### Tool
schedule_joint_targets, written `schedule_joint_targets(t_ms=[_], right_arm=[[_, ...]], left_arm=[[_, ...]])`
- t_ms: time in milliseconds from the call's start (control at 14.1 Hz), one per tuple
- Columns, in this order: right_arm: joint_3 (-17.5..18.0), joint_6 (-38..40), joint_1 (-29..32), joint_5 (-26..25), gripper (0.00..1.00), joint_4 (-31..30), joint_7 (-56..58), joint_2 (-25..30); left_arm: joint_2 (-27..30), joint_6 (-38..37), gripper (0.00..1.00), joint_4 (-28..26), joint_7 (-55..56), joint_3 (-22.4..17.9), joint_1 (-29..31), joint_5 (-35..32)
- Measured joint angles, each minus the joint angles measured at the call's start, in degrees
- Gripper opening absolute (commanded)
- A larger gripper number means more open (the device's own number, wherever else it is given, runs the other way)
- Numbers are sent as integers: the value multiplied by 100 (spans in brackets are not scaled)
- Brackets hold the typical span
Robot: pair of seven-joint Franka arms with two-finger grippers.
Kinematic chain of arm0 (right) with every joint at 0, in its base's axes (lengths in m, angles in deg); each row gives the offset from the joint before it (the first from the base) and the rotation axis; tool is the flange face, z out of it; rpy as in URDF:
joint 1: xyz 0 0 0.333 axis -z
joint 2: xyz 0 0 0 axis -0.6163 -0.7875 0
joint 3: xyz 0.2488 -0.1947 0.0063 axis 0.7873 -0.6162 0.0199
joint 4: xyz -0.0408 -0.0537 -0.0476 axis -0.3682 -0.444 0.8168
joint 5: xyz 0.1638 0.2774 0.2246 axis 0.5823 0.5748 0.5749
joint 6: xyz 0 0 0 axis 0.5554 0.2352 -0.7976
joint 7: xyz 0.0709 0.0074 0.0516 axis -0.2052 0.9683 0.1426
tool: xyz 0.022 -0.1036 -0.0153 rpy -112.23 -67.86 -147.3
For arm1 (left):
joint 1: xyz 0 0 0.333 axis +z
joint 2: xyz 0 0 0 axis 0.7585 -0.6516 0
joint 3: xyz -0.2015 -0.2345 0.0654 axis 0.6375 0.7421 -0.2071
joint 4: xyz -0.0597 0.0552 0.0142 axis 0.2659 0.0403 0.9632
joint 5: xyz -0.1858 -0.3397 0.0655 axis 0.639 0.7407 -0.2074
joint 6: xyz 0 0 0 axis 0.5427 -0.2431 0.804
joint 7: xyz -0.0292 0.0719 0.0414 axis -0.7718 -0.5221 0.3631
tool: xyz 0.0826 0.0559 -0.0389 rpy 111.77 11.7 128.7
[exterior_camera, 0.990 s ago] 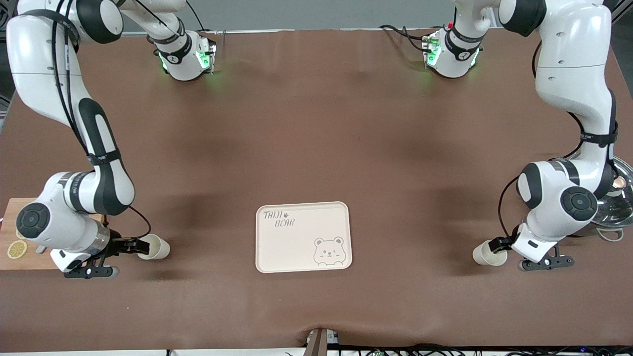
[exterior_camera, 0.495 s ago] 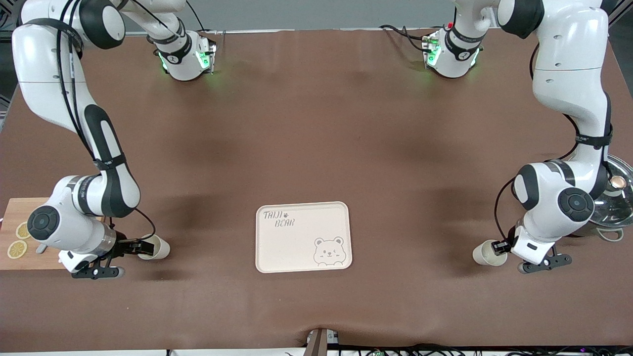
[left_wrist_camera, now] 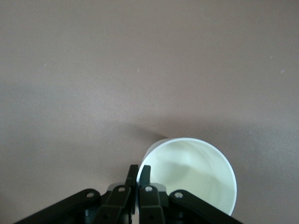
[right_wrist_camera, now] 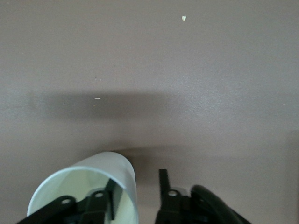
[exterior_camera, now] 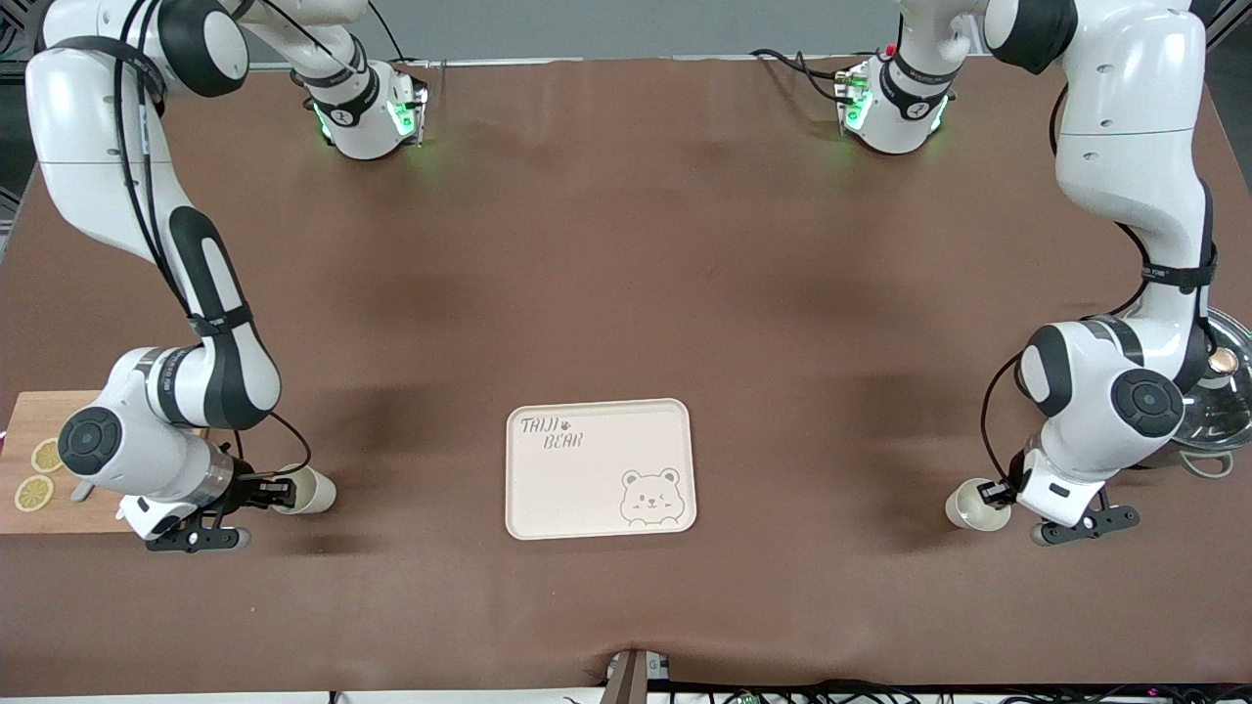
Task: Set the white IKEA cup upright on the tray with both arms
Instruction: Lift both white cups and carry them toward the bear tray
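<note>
Left gripper (exterior_camera: 996, 494) is pinching the rim of one white cup (exterior_camera: 970, 506). The right gripper (exterior_camera: 277, 491) straddles the other cup's (exterior_camera: 311, 492) wall, jaws not yet clamped — both about level with the tray, well apart from it. Thin rim grips could slip or tip mid-lift.

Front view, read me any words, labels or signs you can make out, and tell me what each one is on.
"TAIJI BEAR": printed on the cream tray, above a bear-face drawing.
Band markings on both arms' bases and wrists: too small to read.
Wrist views: no text.
</note>
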Motion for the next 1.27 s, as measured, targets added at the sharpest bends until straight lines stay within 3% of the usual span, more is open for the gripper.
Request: schedule_joint_targets(t_ms=[495,919,1273], right_arm=[[20,2,-7,5,0,40,0,-1],[43,109,-72,8,0,94,-71,-1],[108,1381,-483,8,0,772,-1221,59]], left_arm=[[568,-158,0,173,0,-5,12,0],[727,-1734,0,989,12,2,-63,0],[822,-2519,0,1288,632,21,-323,0]])
